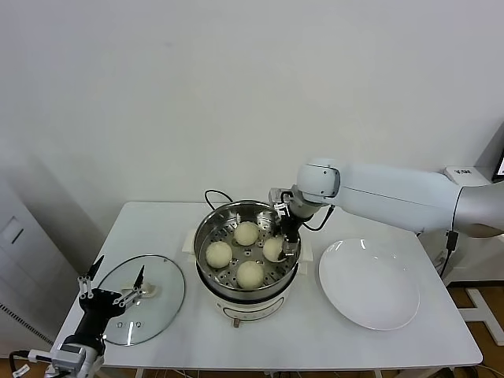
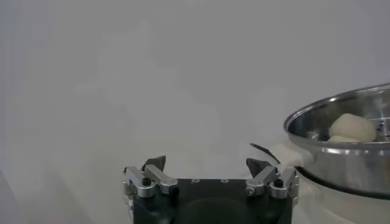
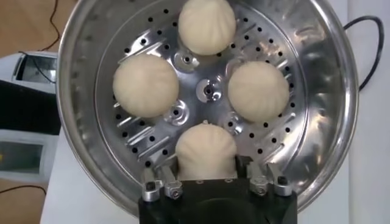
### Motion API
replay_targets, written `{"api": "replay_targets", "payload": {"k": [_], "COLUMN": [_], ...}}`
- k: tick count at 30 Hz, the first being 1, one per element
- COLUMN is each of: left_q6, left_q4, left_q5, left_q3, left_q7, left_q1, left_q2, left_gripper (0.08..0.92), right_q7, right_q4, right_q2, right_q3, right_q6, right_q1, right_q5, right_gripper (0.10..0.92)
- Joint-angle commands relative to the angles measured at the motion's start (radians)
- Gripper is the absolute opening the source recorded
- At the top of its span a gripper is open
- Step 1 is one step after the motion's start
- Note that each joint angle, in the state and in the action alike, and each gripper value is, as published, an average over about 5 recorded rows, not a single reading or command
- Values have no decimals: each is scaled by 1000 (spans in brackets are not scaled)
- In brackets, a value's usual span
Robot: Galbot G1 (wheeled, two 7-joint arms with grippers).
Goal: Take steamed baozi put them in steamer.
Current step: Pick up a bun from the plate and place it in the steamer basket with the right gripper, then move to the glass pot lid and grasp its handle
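Note:
The steamer (image 1: 206,230) stands mid-table, a shiny steel pot with a perforated tray on a white base. Four cream-white baozi lie on its tray: three free ones (image 1: 246,233) (image 1: 219,253) (image 1: 250,273) and one on the right side (image 1: 273,249). My right gripper (image 1: 285,242) reaches down into the pot and is opening around that right-side baozi (image 3: 206,152), which rests at tray level between the fingers (image 3: 169,176). The other buns show beyond it (image 3: 206,24) (image 3: 146,85) (image 3: 258,90). My left gripper (image 1: 118,272) is open and empty at the table's left front.
A round glass lid (image 1: 150,311) with a white handle lies flat at the left, under the left gripper (image 2: 206,163). A bare white plate (image 1: 370,287) sits right of the steamer. A black cord (image 1: 211,195) runs behind the pot. The steamer's rim (image 2: 347,159) shows from the left wrist.

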Motion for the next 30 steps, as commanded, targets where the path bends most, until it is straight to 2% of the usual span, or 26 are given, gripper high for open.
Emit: {"api": "replay_targets", "payload": {"k": [1, 5, 7, 10, 13, 16, 20, 25, 30], "left_q6": [-1, -1, -1, -1, 1, 3, 2, -10, -8], "left_q4": [-4, -5, -6, -8, -8, -10, -13, -30, -38], "left_q5": [-1, -1, -1, 2, 6, 11, 17, 24, 35], "left_q3": [-1, -1, 0, 6, 15, 22, 29, 15, 26], "left_q7": [0, 0, 0, -1, -3, -7, -12, -20, -31], "left_q1": [1, 3, 3, 1, -4, -7, -8, 15, 16], "left_q2": [3, 6, 6, 6, 6, 9, 7, -28, -41], "left_gripper": [823, 823, 823, 823, 823, 823, 823, 823, 823], "right_q7": [11, 26, 111, 371, 668, 889, 1061, 1116, 1126], "right_q4": [-5, -18, -34, -52, -37, -7, 40, 75, 238], "right_q2": [-11, -59, -91, -148, -209, -265, -340, -340, -273], "right_q3": [66, 171, 232, 344, 525, 765, 1048, 1352, 1689], "right_q6": [-6, 12, 44, 158, 294, 376, 442, 508, 511], "right_q1": [17, 30, 18, -50, -209, -424, -704, -1040, -1444], "right_q5": [65, 225, 326, 476, 556, 561, 526, 434, 368], "right_gripper": [789, 820, 822, 823, 823, 823, 823, 823, 823]}}
